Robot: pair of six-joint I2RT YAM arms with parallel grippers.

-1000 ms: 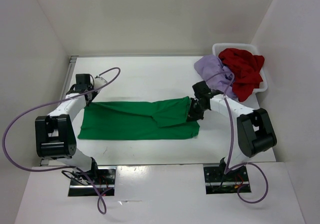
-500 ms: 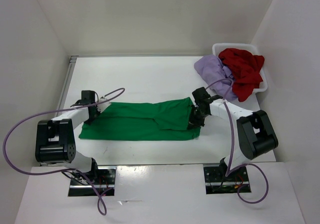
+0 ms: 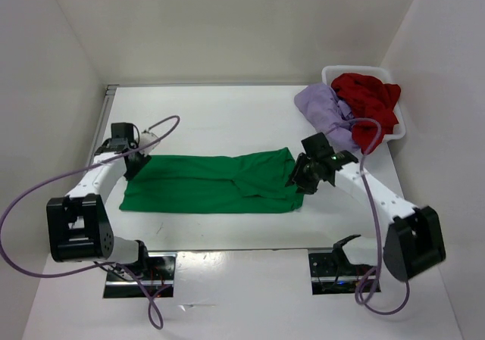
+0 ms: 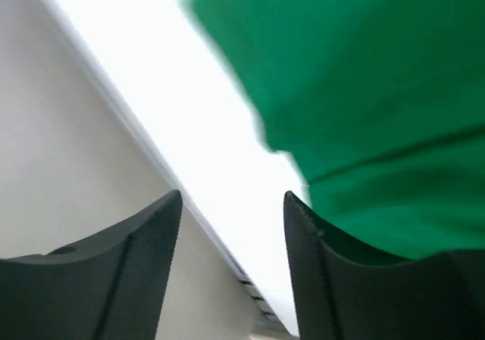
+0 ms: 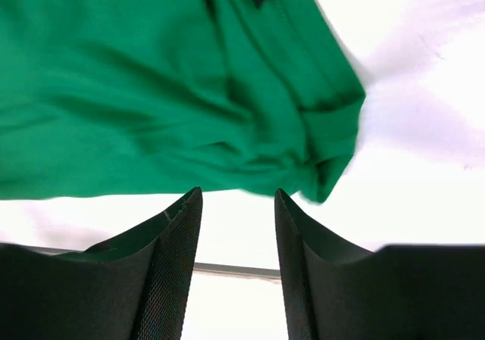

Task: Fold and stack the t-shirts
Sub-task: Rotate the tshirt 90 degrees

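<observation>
The bright green t-shirt [image 3: 212, 182] lies folded lengthwise into a long strip across the middle of the table. My left gripper [image 3: 129, 166] hangs open over its left end, nothing between the fingers; the wrist view shows green cloth [image 4: 364, 90] beyond the right finger. My right gripper [image 3: 298, 179] stands open just off the shirt's right end, and its wrist view shows the bunched hem [image 5: 326, 143] lying free ahead of the fingers. The dark red t-shirt [image 3: 369, 109] fills the basket, and the lavender t-shirt [image 3: 324, 105] hangs over its left side onto the table.
A white lattice basket [image 3: 397, 128] sits at the table's back right corner. White walls close the table in on the left, back and right. The table's left edge has a metal rail [image 3: 103, 120].
Both grippers have opened and let go of the green shirt's ends. The shirt has stayed in about the same place and lies about as wide as before. The right arm has lifted and swung to the right.
</observation>
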